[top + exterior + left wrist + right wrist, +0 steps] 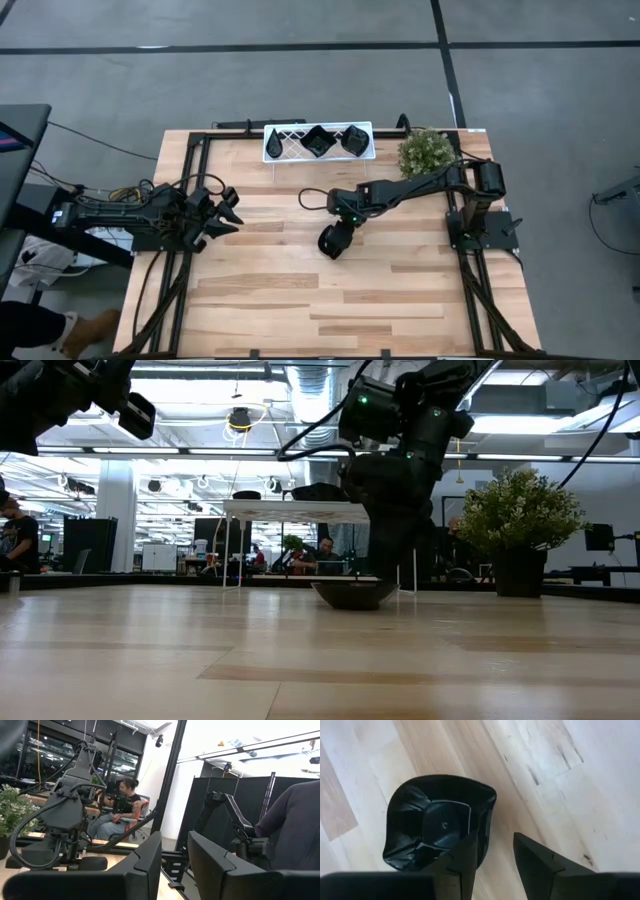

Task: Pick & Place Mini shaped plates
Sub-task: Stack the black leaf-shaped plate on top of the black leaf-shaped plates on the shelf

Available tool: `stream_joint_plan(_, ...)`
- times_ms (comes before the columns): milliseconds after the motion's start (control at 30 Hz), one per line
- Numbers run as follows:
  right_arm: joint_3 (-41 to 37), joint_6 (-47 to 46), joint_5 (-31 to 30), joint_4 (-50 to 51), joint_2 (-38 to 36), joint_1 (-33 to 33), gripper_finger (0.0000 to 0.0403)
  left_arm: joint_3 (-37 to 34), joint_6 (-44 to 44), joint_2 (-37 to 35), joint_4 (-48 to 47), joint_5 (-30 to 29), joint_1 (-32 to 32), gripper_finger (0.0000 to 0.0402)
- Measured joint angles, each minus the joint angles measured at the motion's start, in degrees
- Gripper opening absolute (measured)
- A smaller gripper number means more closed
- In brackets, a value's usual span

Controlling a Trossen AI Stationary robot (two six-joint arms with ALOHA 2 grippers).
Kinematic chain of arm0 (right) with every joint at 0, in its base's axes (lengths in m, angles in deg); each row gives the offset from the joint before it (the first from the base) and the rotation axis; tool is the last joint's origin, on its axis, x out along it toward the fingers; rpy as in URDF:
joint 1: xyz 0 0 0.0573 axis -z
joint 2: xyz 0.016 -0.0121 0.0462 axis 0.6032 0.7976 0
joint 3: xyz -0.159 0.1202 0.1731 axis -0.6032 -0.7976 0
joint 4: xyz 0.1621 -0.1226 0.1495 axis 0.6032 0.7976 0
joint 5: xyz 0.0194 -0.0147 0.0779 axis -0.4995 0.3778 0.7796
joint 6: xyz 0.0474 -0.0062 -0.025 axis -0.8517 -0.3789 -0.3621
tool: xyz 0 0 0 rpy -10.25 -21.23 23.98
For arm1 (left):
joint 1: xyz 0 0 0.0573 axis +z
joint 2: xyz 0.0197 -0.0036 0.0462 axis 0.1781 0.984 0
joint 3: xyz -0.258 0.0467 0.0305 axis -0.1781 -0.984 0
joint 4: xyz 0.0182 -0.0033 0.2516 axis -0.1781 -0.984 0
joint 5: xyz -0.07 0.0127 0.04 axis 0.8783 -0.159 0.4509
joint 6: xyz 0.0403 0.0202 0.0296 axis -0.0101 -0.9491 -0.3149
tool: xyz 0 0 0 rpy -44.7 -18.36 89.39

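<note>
Right claw (492,860) parted, straddling square plate (437,822) rim; plate flat, upright on table (570,780).

A grey floor (300,90) is lying around the wooden table (380,300), with dark seams crossing it. In the low view, a large open hall is stretching behind the table, with ceiling light strips (200,455) glowing and white pillars (115,510) standing among desks. A person (20,535) is standing at the far left. In the left wrist view, another person (122,805) is sitting on a chair near black partitions (280,805), with a bright white wall (240,735) showing above them.
</note>
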Motion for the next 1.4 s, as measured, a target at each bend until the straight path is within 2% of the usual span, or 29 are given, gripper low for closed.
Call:
stream_joint_plan(333,-4.93,-1.78,0.22,-5.28,0.01,0.00,0.0123,0.00,-0.01,0.00,0.01,-0.01,0.00,0.0097)
stream_joint_plan(567,-4.90,-1.96,0.30,-8.21,0.04,0.02,0.0123,0.00,0.01,0.00,0.14,-0.01,0.00,0.0097)
stream_joint_plan(900,-4.90,-2.11,-0.68,-7.68,0.04,0.34,0.0123,0.00,-0.01,0.00,0.19,-0.01,0.00,0.0097)
stream_joint_plan(1133,-4.90,-4.97,-1.26,-3.19,0.04,0.42,0.0124,0.00,0.01,0.00,0.19,-0.01,0.00,0.0097)
stream_joint_plan(1400,-4.90,-8.10,-1.13,-5.26,0.04,-1.16,0.0123,0.00,-0.59,0.00,0.20,-0.03,0.00,0.0097)
